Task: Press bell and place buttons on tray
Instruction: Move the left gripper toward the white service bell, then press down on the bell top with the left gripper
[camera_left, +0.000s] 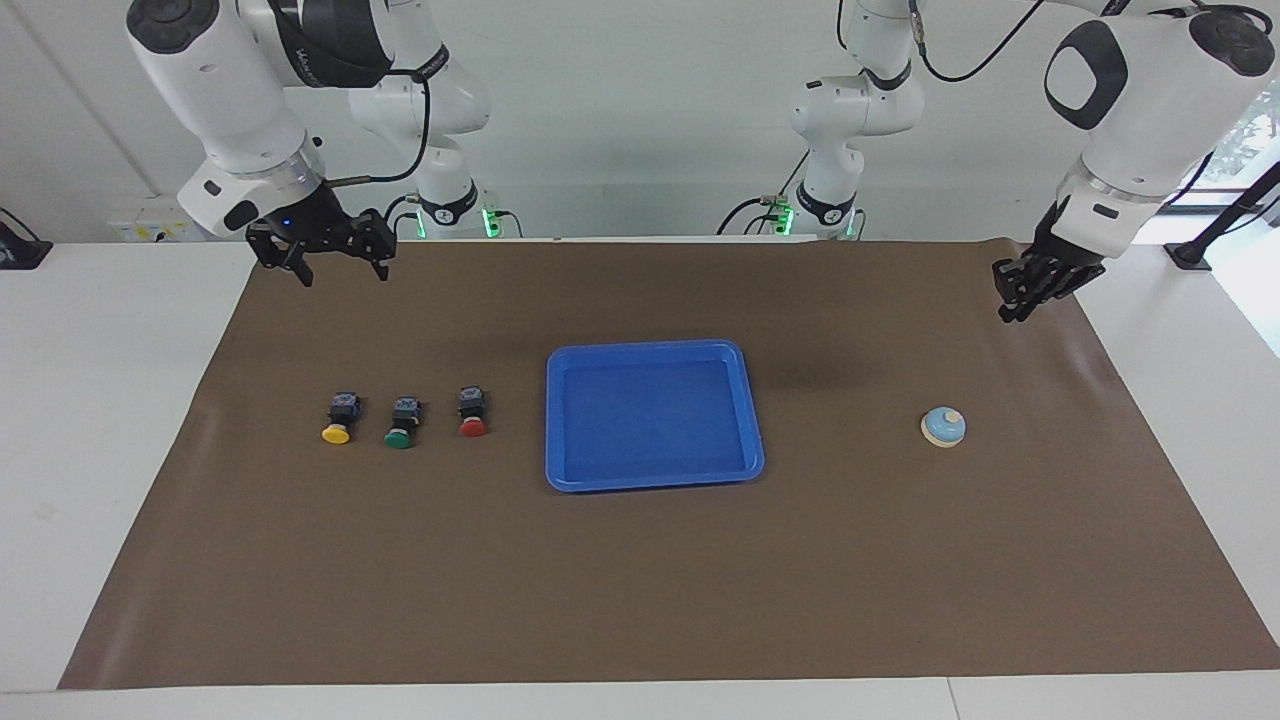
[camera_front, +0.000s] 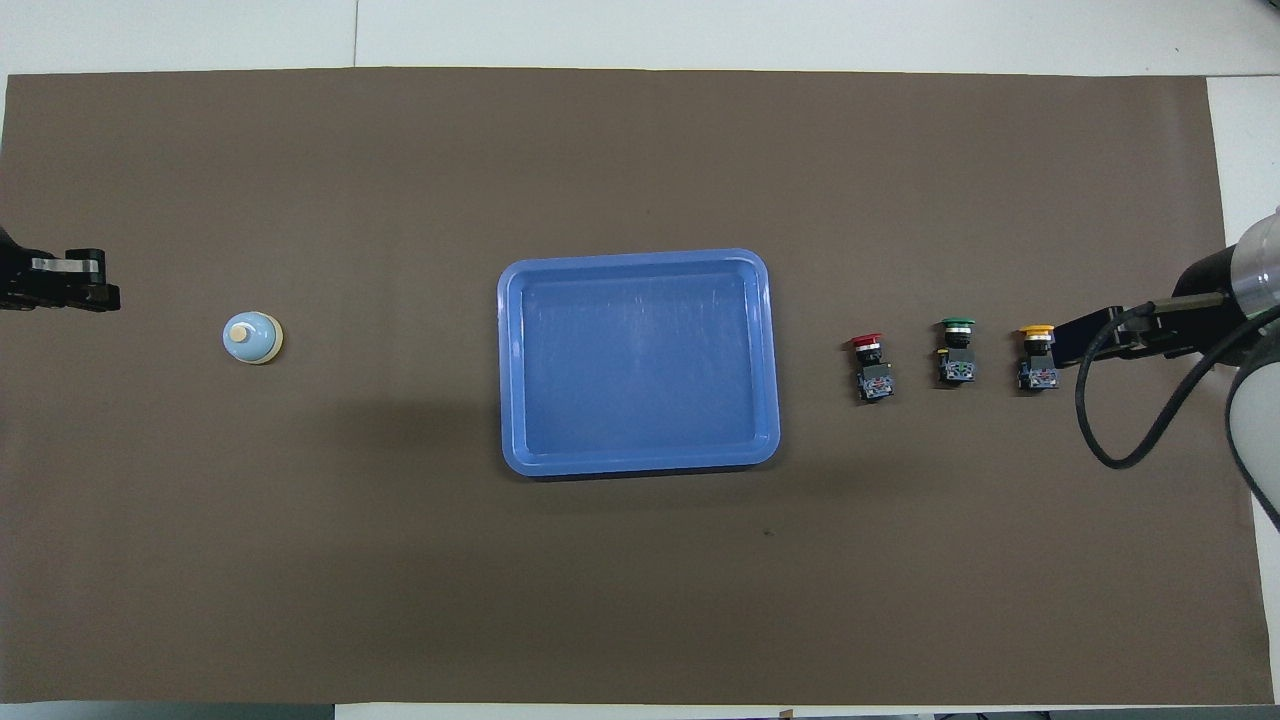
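Bell (camera_left: 943, 427): sitting toward my left arm's end of the surface. Left tool (camera_left: 1020, 300): closed, empty, hanging above; I am risking glancing off the small knob. Right tool (camera_left: 335, 262): open, waiting.

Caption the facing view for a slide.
Left gripper shut above the mat near the bell; three buttons beside the tray.

Bright even light, soft shadows, sharp focus

High facing camera across the table (camera_left: 640, 600), steep overhead camera above robots, both showing whole mat.
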